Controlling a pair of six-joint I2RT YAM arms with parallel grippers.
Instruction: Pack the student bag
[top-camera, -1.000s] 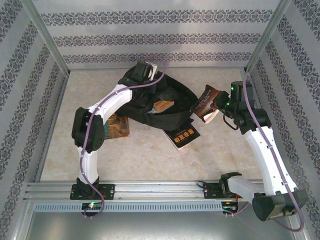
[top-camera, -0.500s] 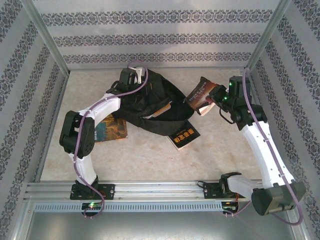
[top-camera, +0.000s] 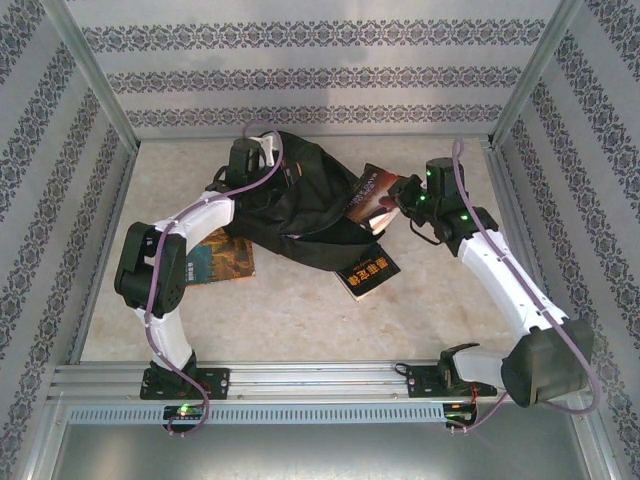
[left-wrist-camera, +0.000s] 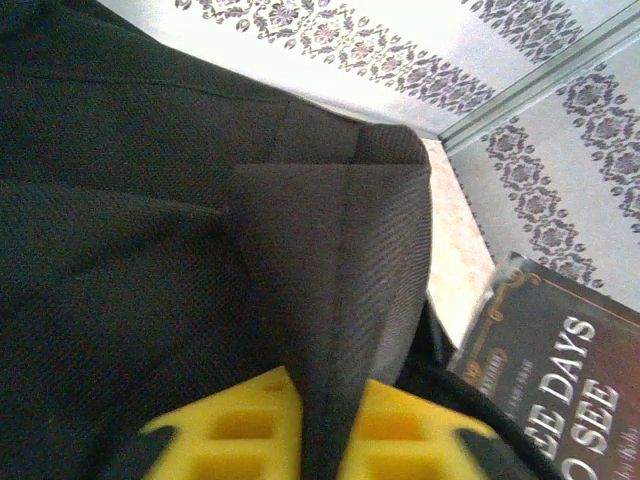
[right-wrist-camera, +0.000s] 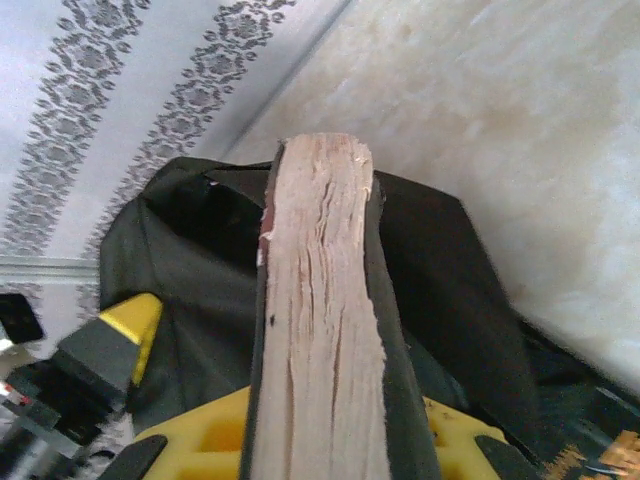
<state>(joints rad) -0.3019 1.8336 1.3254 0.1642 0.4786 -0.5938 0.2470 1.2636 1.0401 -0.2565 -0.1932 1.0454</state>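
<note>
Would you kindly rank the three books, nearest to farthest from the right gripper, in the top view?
1. Dark brown book, held in the right gripper.
2. Black book with yellow lettering, nearer the arm bases.
3. Illustrated book, far left.

Back wall (top-camera: 320, 60): we see pale paper with dark floral bands, beyond the left gripper (top-camera: 243, 160).
Side wall (top-camera: 590, 150): same paper, right of the right gripper (top-camera: 392, 195).
Bench (top-camera: 290, 320): mottled beige, evenly lit beneath both.
Frame posts (top-camera: 88, 70): bare metal.

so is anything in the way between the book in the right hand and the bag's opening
Nothing visible. The right hand grips the dark-covered book, page edge aimed at the open mouth of the student bag, whose fabric edge the left hand pinches up.
</note>
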